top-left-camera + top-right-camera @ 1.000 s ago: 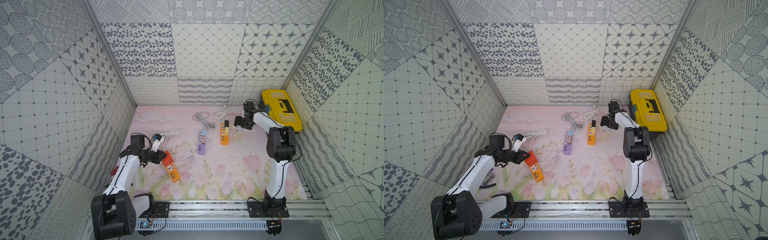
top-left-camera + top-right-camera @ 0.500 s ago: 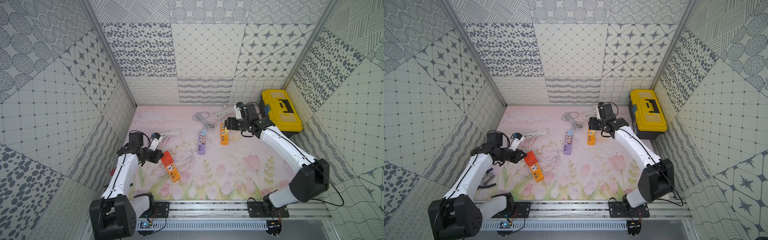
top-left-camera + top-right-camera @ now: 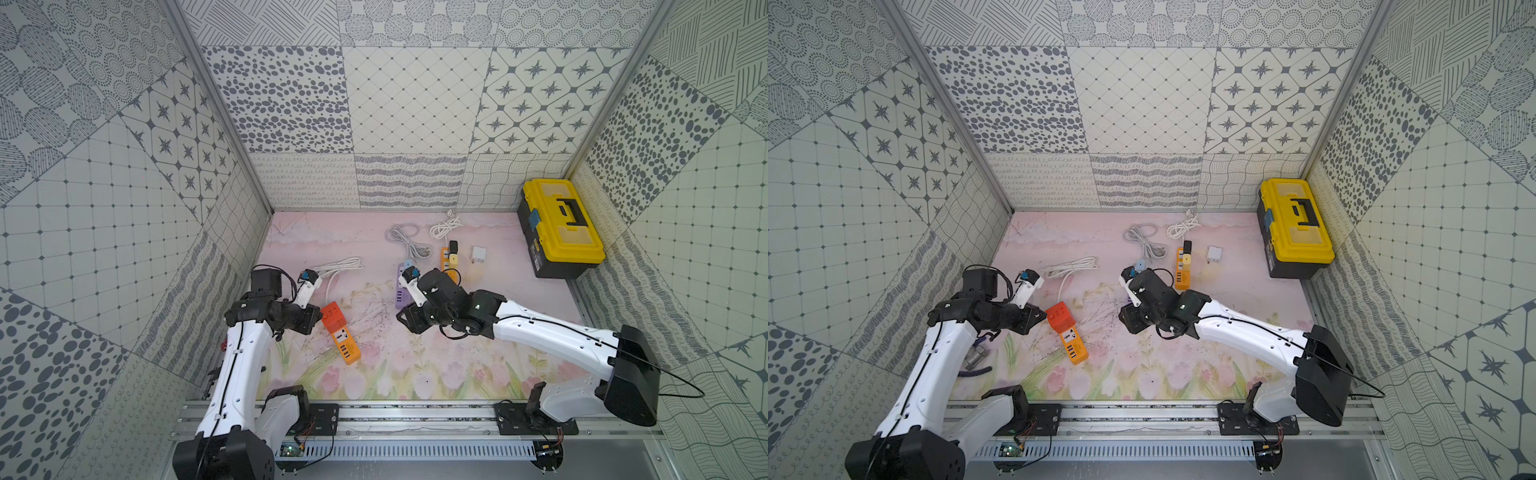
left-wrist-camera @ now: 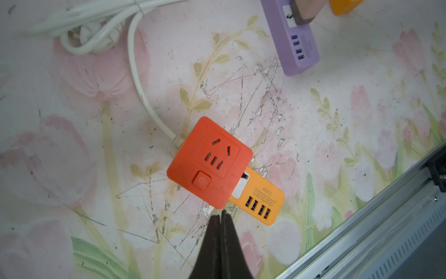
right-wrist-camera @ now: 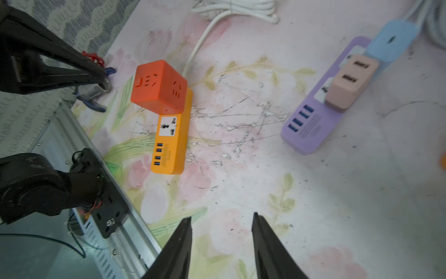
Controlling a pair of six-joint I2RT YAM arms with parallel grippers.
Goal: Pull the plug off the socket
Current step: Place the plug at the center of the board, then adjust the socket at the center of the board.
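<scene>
Swung over from the far orange strip (image 3: 445,259), my right pincer (image 5: 222,216) hangs apart over the surface (image 3: 457,353); left pincer (image 4: 220,212), pressed together, sits beside the red plug (image 4: 209,161) on the near orange strip (image 4: 260,200); one purple strip (image 3: 400,297) makes three; one white plug (image 3: 478,254) lies loose.

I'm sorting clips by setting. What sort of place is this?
Likely a robot test cell, not a home: patterned tile-print wall panels enclose a floral-print tabletop, and a white left arm and right arm mount on an aluminium rail in front.
</scene>
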